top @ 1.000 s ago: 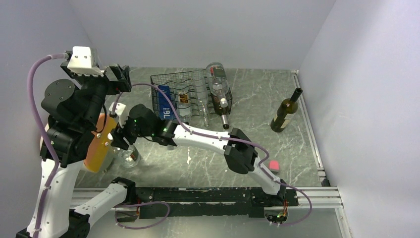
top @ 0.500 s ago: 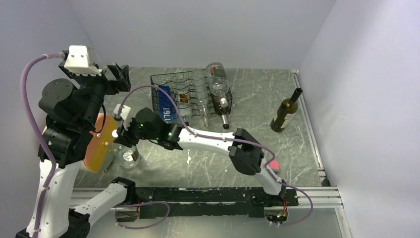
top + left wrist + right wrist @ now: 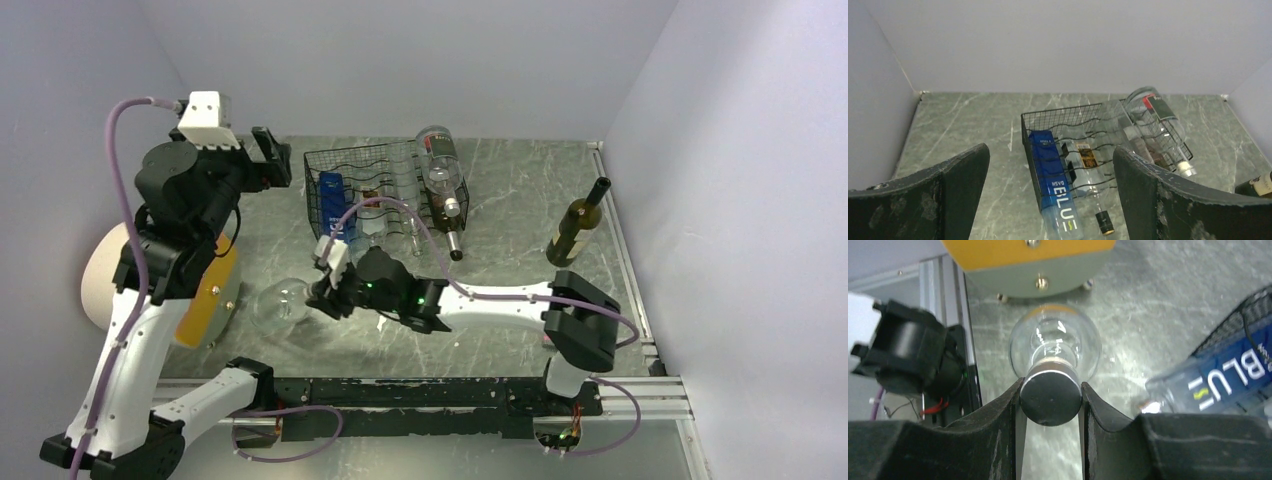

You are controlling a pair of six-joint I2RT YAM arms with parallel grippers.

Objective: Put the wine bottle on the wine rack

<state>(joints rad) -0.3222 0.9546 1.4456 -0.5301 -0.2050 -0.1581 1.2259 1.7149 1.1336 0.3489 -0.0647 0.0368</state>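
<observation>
A clear round-bodied bottle (image 3: 280,303) with a black cap lies tilted at the table's front left. My right gripper (image 3: 320,292) is shut on its capped neck; in the right wrist view the gripper (image 3: 1050,390) has a finger on either side of the black cap (image 3: 1050,401), with the glass body (image 3: 1055,342) beyond. The black wire wine rack (image 3: 385,195) stands at the back centre and also shows in the left wrist view (image 3: 1088,117). My left gripper (image 3: 270,160) is open and empty, raised left of the rack; in its own view (image 3: 1050,155) it looks down on it.
The rack holds a blue bottle (image 3: 335,208), clear bottles, and one clear bottle (image 3: 440,165) on top. A dark green bottle (image 3: 577,225) stands at the right. An orange-faced disc (image 3: 210,295) stands beside the held bottle, close behind it in the right wrist view (image 3: 1028,260).
My right gripper has drawn back to the right with the clear bottle, which has shifted right with it. My left arm has moved slightly right and down.
</observation>
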